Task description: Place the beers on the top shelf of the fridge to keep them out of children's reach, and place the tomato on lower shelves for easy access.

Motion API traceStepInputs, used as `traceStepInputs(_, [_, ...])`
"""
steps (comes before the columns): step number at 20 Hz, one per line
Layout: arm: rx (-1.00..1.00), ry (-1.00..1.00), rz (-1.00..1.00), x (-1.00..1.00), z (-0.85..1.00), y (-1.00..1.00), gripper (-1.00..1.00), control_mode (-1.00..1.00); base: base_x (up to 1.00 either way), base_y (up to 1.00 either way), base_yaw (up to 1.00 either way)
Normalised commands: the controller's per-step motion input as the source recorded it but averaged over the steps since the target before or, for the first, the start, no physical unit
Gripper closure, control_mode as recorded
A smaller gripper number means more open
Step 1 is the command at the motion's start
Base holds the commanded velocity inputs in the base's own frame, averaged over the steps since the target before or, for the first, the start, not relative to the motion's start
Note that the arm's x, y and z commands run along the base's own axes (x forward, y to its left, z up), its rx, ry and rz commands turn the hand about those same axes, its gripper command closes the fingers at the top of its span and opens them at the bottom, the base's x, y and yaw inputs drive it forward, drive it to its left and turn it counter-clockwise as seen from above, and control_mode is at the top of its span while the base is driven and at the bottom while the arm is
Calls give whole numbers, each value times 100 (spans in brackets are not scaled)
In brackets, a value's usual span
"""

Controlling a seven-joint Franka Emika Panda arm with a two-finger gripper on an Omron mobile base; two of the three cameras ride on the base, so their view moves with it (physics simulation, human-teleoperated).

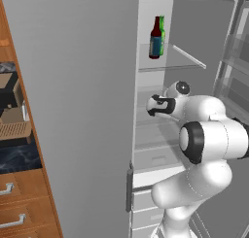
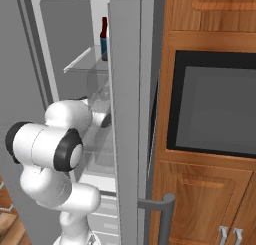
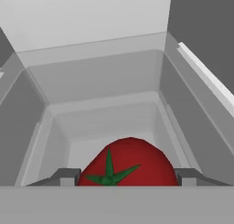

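Observation:
The fridge (image 1: 204, 28) stands open. Both beers stand on its top shelf (image 1: 187, 57): the brown bottle (image 1: 155, 40) in front, the green one (image 1: 162, 28) just behind it. In the right base view the brown bottle (image 2: 104, 39) peeks past the door edge above the top shelf (image 2: 80, 64). My gripper (image 1: 151, 107) reaches into the fridge below that shelf, level with the lower shelves (image 1: 151, 135). In the hand view my gripper (image 3: 125, 179) is shut on the tomato (image 3: 130, 159), red with a green stem, above a pale shelf compartment.
The open fridge door (image 2: 132, 114) with its grey handle (image 2: 160, 206) stands close to the right of my arm. Door bins (image 1: 233, 72) hang at the right. Wooden cabinets with drawers (image 1: 19, 203) lie left; a dark built-in oven (image 2: 215, 104) sits right.

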Motion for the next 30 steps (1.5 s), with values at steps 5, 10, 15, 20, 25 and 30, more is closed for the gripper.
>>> traceStepInputs(5, [0,1,1,26,-49,0,100,-100,0,0,0])
traceStepInputs(10, [0,0,1,24,-55,0,-100,-100,0,0,0])
traceStepInputs(15, [0,0,4,4,-48,0,-100,-100,0,0,0])
traceStepInputs(20, [-3,0,7,-8,-22,10,-100,-100,0,0,0])
traceStepInputs(25, [-6,0,5,-25,1,18,-100,-100,0,0,0])
traceStepInputs(30, [-8,0,1,-44,13,15,-100,-100,0,0,0])
